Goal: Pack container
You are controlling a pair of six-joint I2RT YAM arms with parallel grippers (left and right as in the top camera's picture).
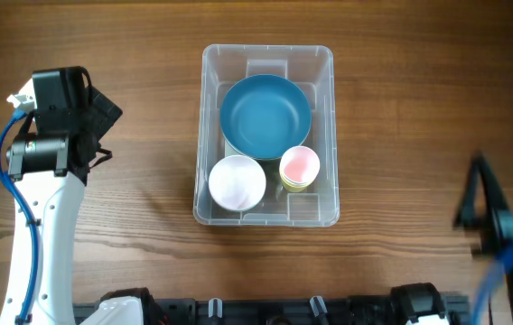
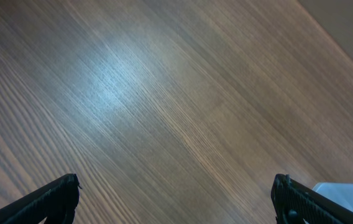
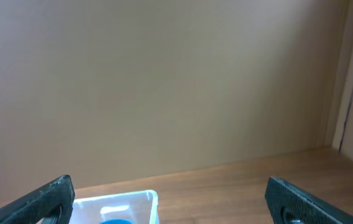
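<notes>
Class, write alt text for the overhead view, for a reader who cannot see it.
A clear plastic container sits in the middle of a wooden table, holding a large blue bowl, a smaller white bowl and a pink cup. The left arm stands apart at the left; the right arm shows blurred at the lower right.

White left arm (image 1: 44, 244) with black joint housings and a blue cable (image 1: 3, 155).

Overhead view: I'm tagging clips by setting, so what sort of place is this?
Probably a robot lab workbench, not a home: a white robot arm stands beside a large clear rectangular plastic bin on a wood-grain tabletop.
</notes>
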